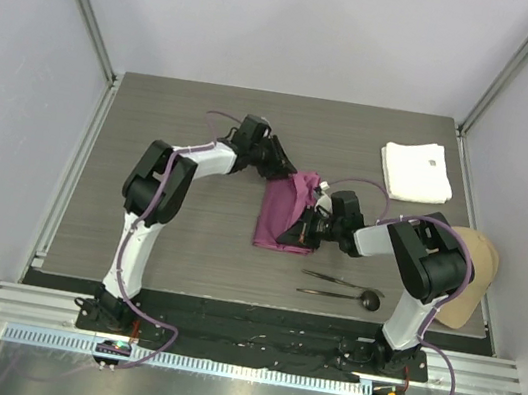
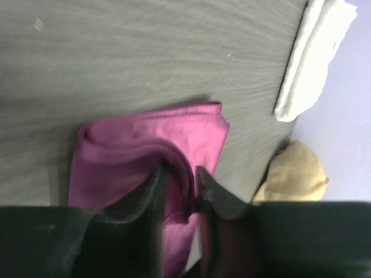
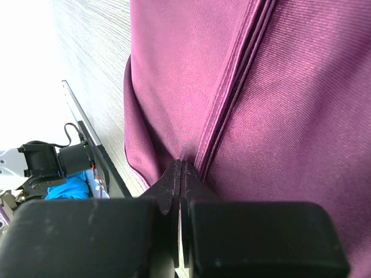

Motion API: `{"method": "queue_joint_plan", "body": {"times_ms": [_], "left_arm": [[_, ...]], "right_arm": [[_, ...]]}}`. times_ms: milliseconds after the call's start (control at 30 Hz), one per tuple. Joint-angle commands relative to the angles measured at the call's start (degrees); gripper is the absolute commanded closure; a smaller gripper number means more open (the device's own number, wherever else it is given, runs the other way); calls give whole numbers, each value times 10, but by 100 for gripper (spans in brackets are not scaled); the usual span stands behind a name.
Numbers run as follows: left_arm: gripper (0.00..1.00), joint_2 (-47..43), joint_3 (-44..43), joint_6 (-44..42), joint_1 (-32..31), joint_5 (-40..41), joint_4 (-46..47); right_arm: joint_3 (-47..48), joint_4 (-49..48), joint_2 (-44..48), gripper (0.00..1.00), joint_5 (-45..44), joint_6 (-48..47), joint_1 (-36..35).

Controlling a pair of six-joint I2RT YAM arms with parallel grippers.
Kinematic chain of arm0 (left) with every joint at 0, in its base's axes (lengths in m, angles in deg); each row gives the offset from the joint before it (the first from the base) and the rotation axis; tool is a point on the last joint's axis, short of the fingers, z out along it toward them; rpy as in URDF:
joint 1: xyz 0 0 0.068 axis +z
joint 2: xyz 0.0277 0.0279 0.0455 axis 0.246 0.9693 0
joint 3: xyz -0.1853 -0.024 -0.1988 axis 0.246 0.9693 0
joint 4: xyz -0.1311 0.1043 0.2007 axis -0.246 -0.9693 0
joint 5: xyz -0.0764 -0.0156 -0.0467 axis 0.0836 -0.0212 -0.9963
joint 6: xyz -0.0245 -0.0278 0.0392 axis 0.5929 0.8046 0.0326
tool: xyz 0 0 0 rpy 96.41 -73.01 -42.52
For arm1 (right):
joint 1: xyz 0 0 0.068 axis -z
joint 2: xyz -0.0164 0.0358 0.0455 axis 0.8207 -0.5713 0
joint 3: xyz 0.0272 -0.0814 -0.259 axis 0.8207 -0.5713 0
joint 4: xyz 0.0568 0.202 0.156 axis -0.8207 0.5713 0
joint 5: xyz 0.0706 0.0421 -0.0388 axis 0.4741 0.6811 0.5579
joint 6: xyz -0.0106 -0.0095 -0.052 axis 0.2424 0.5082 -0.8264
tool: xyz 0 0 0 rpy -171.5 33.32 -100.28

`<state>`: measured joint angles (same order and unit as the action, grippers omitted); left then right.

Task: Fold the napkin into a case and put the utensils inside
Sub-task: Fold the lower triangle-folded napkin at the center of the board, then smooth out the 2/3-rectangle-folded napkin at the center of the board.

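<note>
Napkin (image 3: pixel 191 87): spills off the top and right edges at the right wrist, so the outline is gone.
Napkin's near end: behind the left gripper (image 2: pixel 179 171), all blur; jaws pinching or not, can't tell.
Utensils (image 1: pixel 331 279): thin slivers from above, second one too small to name.
White cloth (image 2: pixel 313 58): clipped by the left wrist's top edge.
Tan thing (image 1: pixel 481 264): half behind the right arm (image 1: pixel 425 265).

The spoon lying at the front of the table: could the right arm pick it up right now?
Probably not straight away. The spoon lies close by on bare table, but the right gripper is pinched shut on the napkin and would have to let go first.
</note>
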<state>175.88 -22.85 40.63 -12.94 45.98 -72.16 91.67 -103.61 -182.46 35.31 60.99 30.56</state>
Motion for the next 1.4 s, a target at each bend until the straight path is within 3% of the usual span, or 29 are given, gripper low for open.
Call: {"method": "queue_joint_plan", "body": {"times_ms": [0,33,133,200,300,367,500,567,733,900,1367], "left_arm": [[53,-1,-45,-22,-9,33,9],[43,-5,-51,-33,-11,41,-2],[41,-19,-91,-75,-24,37,-38],[26,-44,-114,-120,-29,40,-82],[26,-93,-95,-169,-31,87,-131],[29,-158,-61,-189,-31,98,-139],[50,-272,88,-217,-43,91,-141],[51,-317,155,-215,-67,73,-129],[62,-332,225,-205,-149,105,-88],[77,-303,247,-190,-174,124,-61],[81,-290,283,-182,-185,140,-40]], "right_arm": [[-3,32,-15,99,-29,-28,4],[-4,32,-13,99,-29,-28,6],[-13,30,-3,99,-29,-29,12],[-14,32,1,99,-28,-28,17],[-8,42,5,99,-26,-32,20],[0,46,4,99,-22,-36,21],[7,56,5,99,-21,-41,23],[11,57,8,99,-19,-43,25],[22,76,22,99,-22,-47,27],[25,85,31,99,-17,-43,28],[49,113,54,99,-14,-38,37]]}}
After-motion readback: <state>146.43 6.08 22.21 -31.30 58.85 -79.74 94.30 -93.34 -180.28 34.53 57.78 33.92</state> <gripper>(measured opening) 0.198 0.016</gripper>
